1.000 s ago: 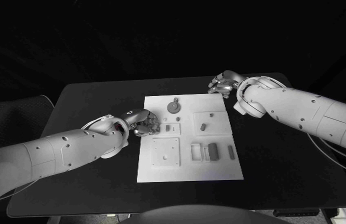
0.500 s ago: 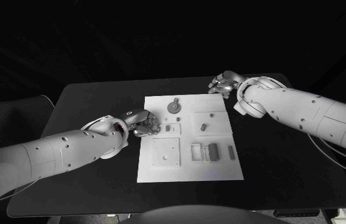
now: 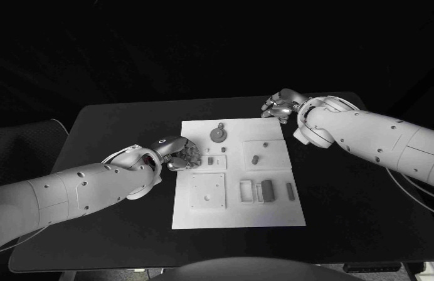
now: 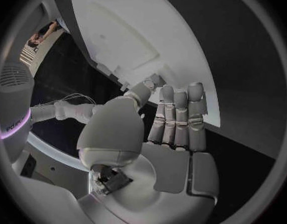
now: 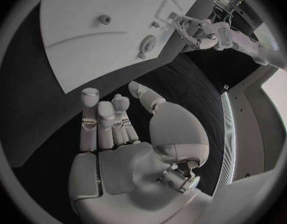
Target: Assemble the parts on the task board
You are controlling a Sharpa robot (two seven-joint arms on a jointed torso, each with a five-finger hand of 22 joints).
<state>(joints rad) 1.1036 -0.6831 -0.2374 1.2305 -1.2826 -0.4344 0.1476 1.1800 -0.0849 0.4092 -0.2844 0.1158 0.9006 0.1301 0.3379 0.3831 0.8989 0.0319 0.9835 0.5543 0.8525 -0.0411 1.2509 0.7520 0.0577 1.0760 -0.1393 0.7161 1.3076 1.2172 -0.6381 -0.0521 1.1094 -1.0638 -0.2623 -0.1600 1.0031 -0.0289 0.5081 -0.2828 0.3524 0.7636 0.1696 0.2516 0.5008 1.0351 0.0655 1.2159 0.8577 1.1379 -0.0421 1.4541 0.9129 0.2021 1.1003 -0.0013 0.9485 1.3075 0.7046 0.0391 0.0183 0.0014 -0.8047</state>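
Head view | task board (image 3: 237,215) long axis runs away from robot | left hand (image 3: 177,153), right hand (image 3: 281,105) seemingly empty, fingers apart

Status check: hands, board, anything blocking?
Left robot hand empty at board's left edge. Right robot hand empty off far corner. Nothing blocking.

Dark room, black table

You had a black table (image 3: 118,231) with rounded corners sitting in near-total darkness; behind it you saw only black backdrop, and a dim grey chair-like shape (image 3: 22,140) stood off its left edge.
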